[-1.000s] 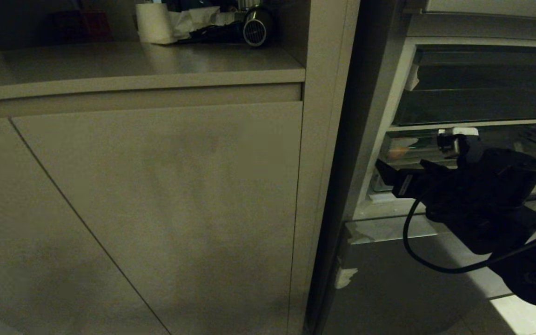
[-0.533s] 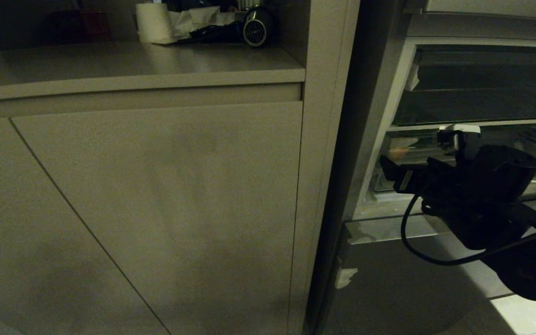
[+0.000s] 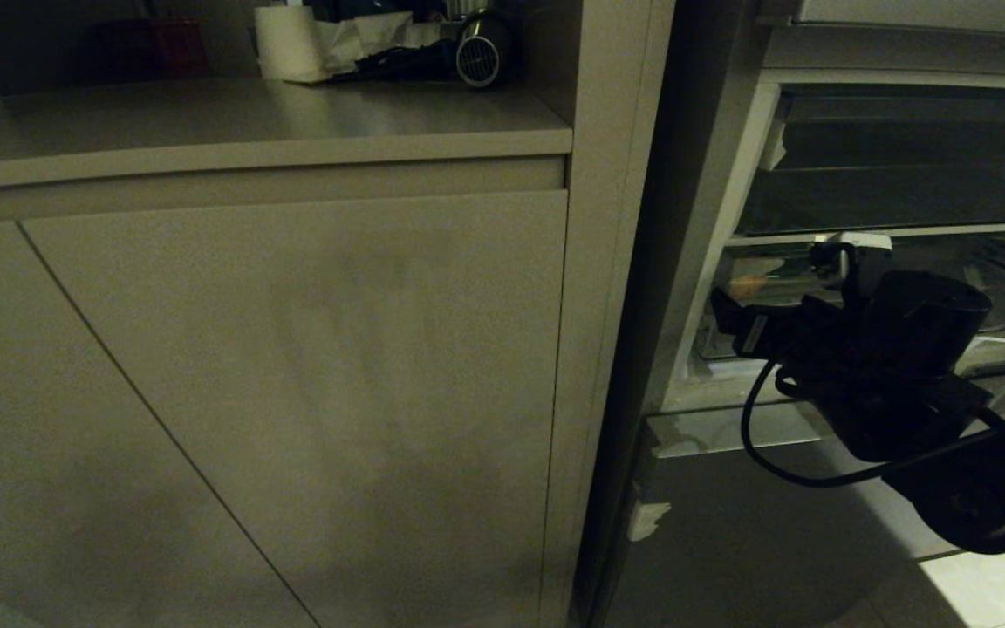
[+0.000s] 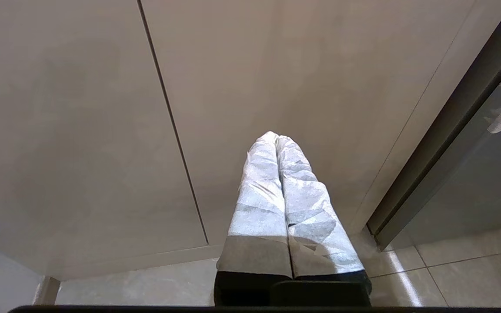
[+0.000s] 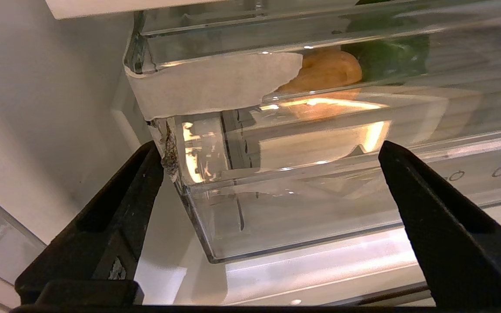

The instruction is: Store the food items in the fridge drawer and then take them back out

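Only the right wrist view shows the potato (image 5: 326,71) and green pepper (image 5: 385,54) inside the clear fridge drawer (image 5: 320,143), just beyond the right gripper (image 5: 268,169). It stands wide open, empty, before the drawer's front. Left gripper (image 4: 276,139) is closed, facing beige cabinet doors (image 3: 293,392).

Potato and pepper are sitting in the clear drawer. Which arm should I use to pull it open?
Right, probably. The right claw is open, facing the fridge drawer front, with the potato and bell pepper behind it. The left claw is shut, pointing at the cabinet door.
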### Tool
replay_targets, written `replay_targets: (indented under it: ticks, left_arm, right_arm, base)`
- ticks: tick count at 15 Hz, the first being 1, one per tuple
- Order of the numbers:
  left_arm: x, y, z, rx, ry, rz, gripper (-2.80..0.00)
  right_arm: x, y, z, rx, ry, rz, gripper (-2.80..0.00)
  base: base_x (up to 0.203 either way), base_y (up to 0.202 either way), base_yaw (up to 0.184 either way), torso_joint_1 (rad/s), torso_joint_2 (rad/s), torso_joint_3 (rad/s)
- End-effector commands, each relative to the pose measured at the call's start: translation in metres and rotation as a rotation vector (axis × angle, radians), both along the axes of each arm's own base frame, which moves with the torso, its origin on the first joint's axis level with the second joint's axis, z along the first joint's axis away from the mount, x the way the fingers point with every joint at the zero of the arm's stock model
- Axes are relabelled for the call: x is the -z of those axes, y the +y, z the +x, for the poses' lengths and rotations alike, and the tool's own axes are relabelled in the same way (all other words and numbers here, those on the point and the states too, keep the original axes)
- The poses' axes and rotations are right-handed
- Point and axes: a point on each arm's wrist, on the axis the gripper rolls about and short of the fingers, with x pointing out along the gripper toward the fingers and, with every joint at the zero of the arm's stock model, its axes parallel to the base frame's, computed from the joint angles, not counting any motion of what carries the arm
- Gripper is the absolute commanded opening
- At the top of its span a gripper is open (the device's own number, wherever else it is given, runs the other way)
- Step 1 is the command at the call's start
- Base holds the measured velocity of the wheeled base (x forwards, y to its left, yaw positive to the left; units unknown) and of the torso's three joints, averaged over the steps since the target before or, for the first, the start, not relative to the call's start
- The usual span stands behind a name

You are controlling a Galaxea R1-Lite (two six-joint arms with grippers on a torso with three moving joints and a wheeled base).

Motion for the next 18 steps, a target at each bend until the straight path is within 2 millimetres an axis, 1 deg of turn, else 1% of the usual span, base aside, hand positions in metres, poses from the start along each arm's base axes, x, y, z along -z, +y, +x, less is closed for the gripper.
replay_targets:
  ticks: [1, 6, 10, 14, 18]
  left_arm:
    - [0.0, 0.0, 0.0, -0.001, 0.0, 0.0, -2.8]
    - [0.0, 0.0, 0.0, -0.001, 0.0, 0.0, -2.8]
    - [0.0, 0.0, 0.0, -0.001, 0.0, 0.0, -2.8]
    - [0.0, 0.0, 0.0, -0.001, 0.0, 0.0, -2.8]
    - [0.0, 0.0, 0.0, -0.001, 0.0, 0.0, -2.8]
  right_arm:
    - [0.0, 0.0, 0.0, 0.01, -0.003, 0.003, 0.0]
    - [-0.001, 0.0, -0.003, 0.007, -0.006, 0.002, 0.0]
    - [0.0, 0.02, -0.003, -0.058, -0.005, 0.0, 0.0]
    - [0.0, 0.033, 0.0, -0.093, -0.006, 0.0, 0.0]
    - [0.001, 0.031, -0.004, -0.124, -0.002, -0.001, 0.0]
  base:
    - [0.0, 0.0, 0.0, 0.0, 0.0, 0.0]
    - [0.0, 0.0, 0.0, 0.0, 0.0, 0.0]
    - [0.0, 0.0, 0.0, 0.0, 0.0, 0.0]
    - [0.0, 0.0, 0.0, 0.0, 0.0, 0.0]
    - [0.0, 0.0, 0.0, 0.0, 0.0, 0.0]
